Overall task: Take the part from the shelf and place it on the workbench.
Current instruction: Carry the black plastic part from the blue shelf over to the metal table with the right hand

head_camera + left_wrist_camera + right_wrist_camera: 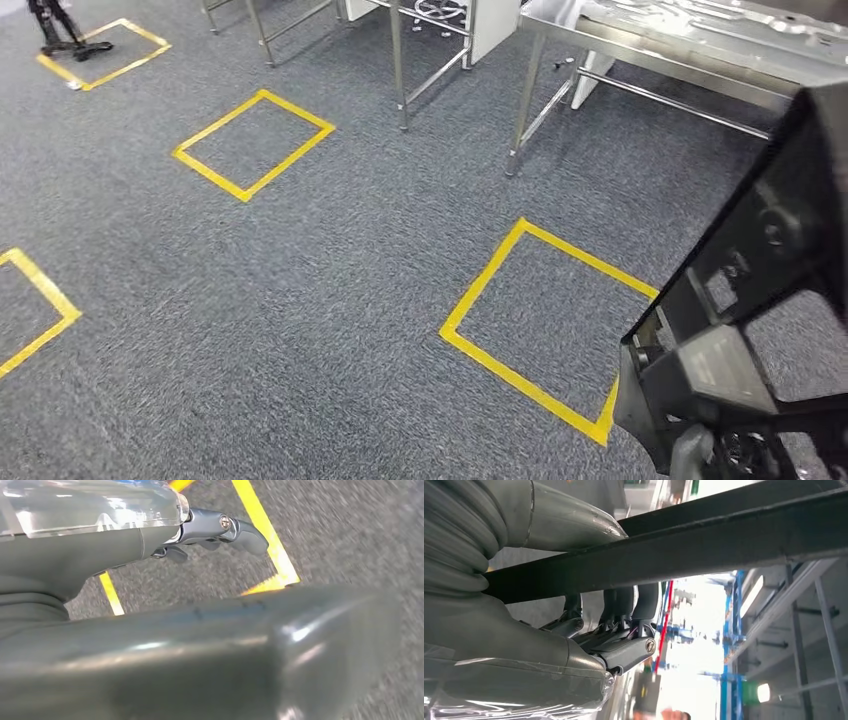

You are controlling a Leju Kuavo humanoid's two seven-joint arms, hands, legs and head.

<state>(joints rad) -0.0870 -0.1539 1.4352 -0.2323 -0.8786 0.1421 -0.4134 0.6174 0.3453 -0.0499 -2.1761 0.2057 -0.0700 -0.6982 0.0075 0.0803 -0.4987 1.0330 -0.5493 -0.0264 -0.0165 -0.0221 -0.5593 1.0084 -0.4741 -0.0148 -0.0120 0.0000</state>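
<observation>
The part [760, 300] is a large black plastic frame with openings and moulded blocks, standing tilted at the right edge of the head view. My right hand [614, 630] grips one of its black bars [724, 545], fingers wrapped around it; a grey piece of that hand [693, 450] shows under the part. The steel workbench [680, 55] stands ahead at the upper right, with shiny metal pieces lying on it. My left hand [215, 530] hangs over the grey carpet and holds nothing, fingers loosely extended.
Grey carpet carries yellow tape squares, one directly ahead [545, 320], another further left [255, 143]. Metal frame legs [400, 70] stand at the top middle. A dark stand [62, 35] sits in a far-left square. In the right wrist view, blue shelving [734, 630] lies beyond.
</observation>
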